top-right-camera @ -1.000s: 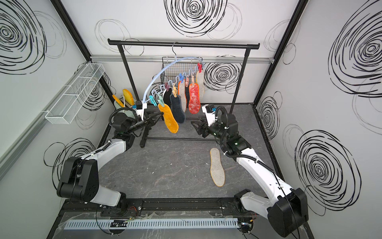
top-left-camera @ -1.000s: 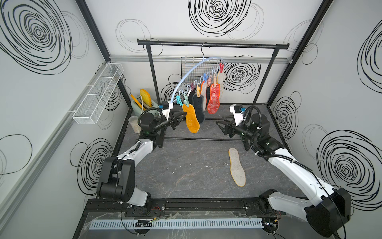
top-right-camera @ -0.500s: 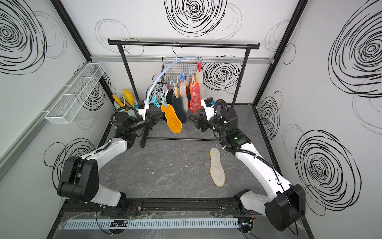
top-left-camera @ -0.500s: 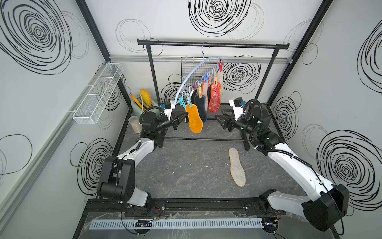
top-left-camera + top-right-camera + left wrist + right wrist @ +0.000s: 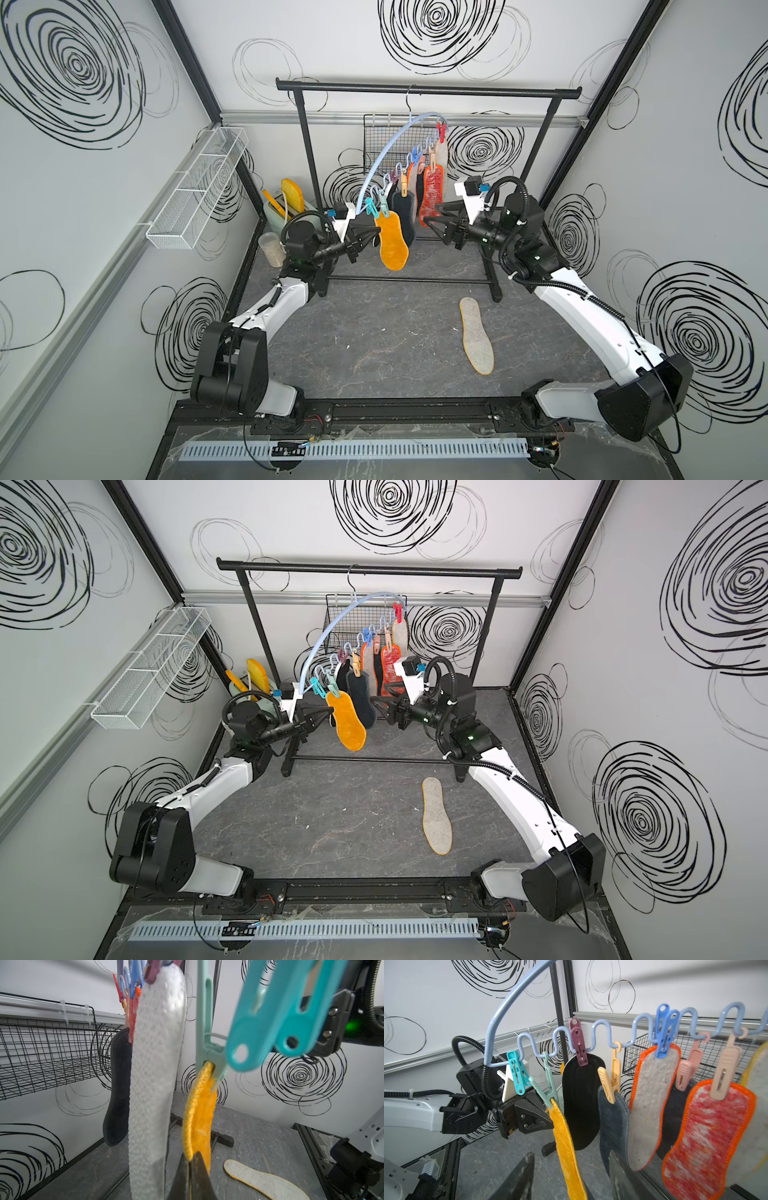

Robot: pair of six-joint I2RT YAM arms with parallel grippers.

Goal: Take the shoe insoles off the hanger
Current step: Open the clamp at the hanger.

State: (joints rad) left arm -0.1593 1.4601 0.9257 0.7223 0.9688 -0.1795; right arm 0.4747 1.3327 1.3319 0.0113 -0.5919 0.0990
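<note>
Black and wedge-shaped, the left claw (image 5: 192, 1160) is pressed together on the braided side edge of a fuzzy orange foot-shaped insole (image 5: 199, 1115), pinching it a little below its top. The top of that insole is clamped in a mint-green plastic peg (image 5: 550, 1088) at the low end of a pale blue arched plastic hanger (image 5: 500, 1001), which hangs tilted by its wire hook from a black tubular garment rack (image 5: 428, 88). An empty teal peg (image 5: 516, 1072) sits beside the mint one. Along the hanger's wavy lower bar hang more pegged insoles: a black one (image 5: 581, 1101), a dark blue-grey one (image 5: 612, 1122), a grey felt one with an orange edge (image 5: 652, 1101) and a red-mottled one edged in orange (image 5: 708, 1136). The right claw (image 5: 432, 216) faces this row from the opposite side with its fingers spread apart; whether they touch an insole cannot be told. In both top views, one grey felt insole with a yellow edge (image 5: 477, 336) lies flat on the dark grey marbled worktop (image 5: 374, 353), well apart from the hanger.
</note>
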